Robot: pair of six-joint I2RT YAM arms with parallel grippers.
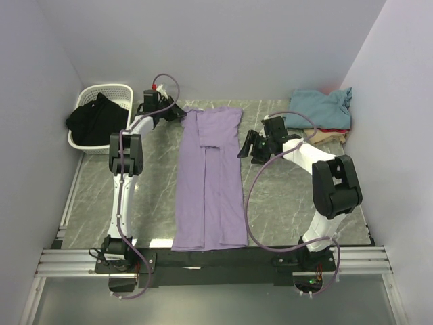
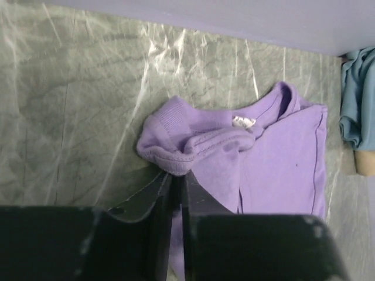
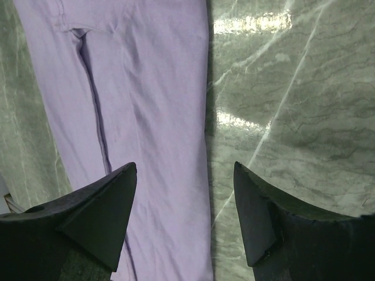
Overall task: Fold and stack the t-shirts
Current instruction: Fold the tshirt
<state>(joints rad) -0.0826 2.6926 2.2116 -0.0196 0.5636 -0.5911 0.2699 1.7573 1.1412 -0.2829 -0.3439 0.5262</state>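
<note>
A lavender t-shirt [image 1: 208,183] lies lengthwise down the middle of the table, its sides folded in to a long strip. My left gripper [image 1: 177,112] is at its far left corner, shut on the bunched collar and shoulder fabric [image 2: 176,149]. My right gripper [image 1: 246,144] hovers open and empty just above the shirt's right edge [image 3: 176,117]. A stack of folded shirts sits at the back right: teal [image 1: 319,107] on top, red [image 1: 335,130] and tan [image 1: 325,137] beneath. The teal shirt's edge also shows in the left wrist view [image 2: 356,99].
A white laundry basket [image 1: 115,90] with a black garment [image 1: 95,116] stands at the back left. The table [image 1: 291,203] is grey marble-patterned, with walls on three sides and a metal rail [image 1: 216,261] along the near edge.
</note>
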